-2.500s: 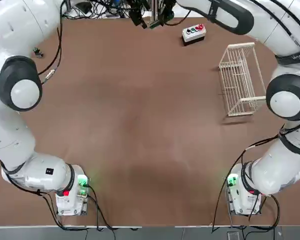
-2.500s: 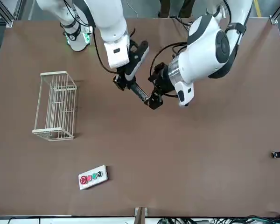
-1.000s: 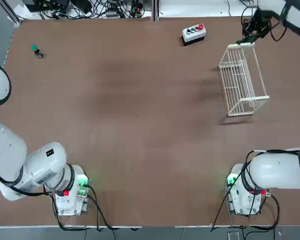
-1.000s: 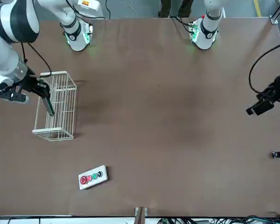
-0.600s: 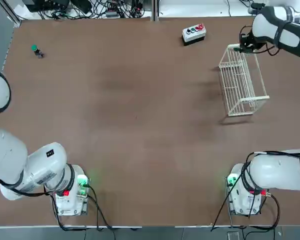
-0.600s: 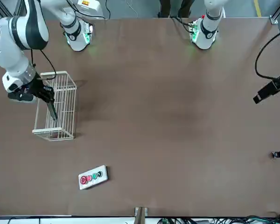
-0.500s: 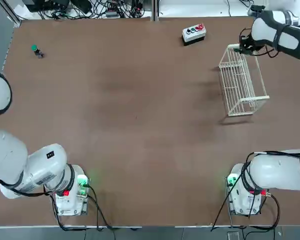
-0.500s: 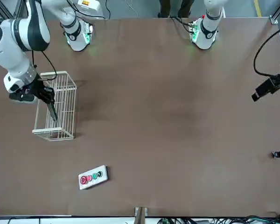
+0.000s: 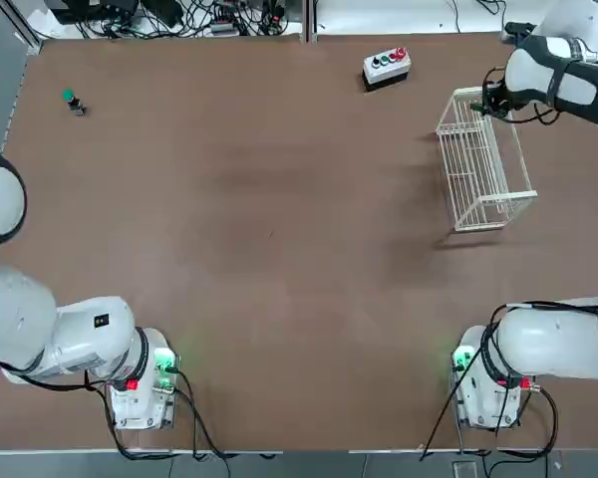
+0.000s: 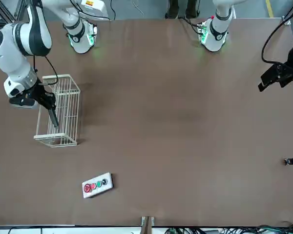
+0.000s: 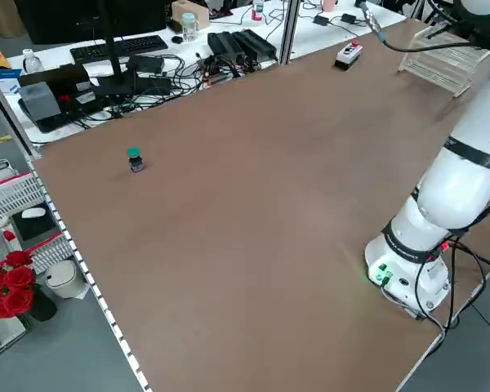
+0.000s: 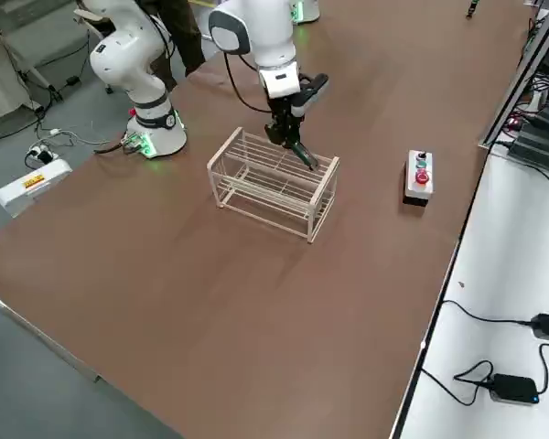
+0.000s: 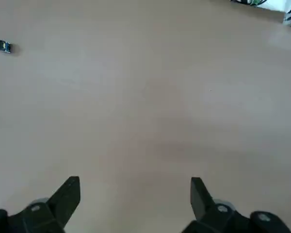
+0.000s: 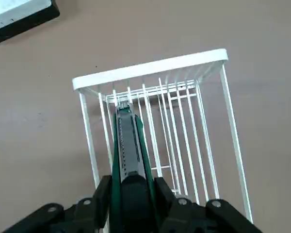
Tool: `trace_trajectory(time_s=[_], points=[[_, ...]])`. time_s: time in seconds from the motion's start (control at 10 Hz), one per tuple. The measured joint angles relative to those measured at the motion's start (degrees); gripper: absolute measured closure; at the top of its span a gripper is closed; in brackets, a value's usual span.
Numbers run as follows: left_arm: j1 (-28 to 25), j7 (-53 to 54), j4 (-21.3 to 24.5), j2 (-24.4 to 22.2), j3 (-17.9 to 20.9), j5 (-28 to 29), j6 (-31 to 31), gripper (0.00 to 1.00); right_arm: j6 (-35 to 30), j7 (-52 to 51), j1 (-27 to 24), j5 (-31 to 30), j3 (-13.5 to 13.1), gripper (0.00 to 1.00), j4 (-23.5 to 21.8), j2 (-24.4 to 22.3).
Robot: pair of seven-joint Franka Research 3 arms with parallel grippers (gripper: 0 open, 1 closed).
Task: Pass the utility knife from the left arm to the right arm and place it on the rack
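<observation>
Handover evidently done: utility knife (image 14: 127, 145) clamped in right gripper (image 14: 131, 187), slanting down over the rack (image 10: 68, 78) at its far end, not yet laid down or released. Left gripper (image 13: 133, 194) spread, empty, well clear above bare table (image 9: 279, 219).

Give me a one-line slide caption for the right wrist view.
Right gripper holding the green-and-black utility knife, pointed into the white wire rack on the brown table.

Two arms at work, far apart across the table.
The right gripper (image 10: 45, 99) reaches out from its bent white arm, fingers clamped tight; the left gripper (image 13: 135, 194) hangs high, its fingers spread wide.
</observation>
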State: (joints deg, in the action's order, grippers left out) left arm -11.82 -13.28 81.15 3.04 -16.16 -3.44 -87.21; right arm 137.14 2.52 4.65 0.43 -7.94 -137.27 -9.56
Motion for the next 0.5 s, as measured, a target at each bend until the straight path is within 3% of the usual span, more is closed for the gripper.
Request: trace_trajectory(time_s=[0.5], points=[[0.0, 2.3, 0.3, 0.7, 0.0, 2.0, 0.0, 0.00, 4.7, -0.3, 0.0, 0.0, 0.0, 0.58, -3.5, 0.0]])
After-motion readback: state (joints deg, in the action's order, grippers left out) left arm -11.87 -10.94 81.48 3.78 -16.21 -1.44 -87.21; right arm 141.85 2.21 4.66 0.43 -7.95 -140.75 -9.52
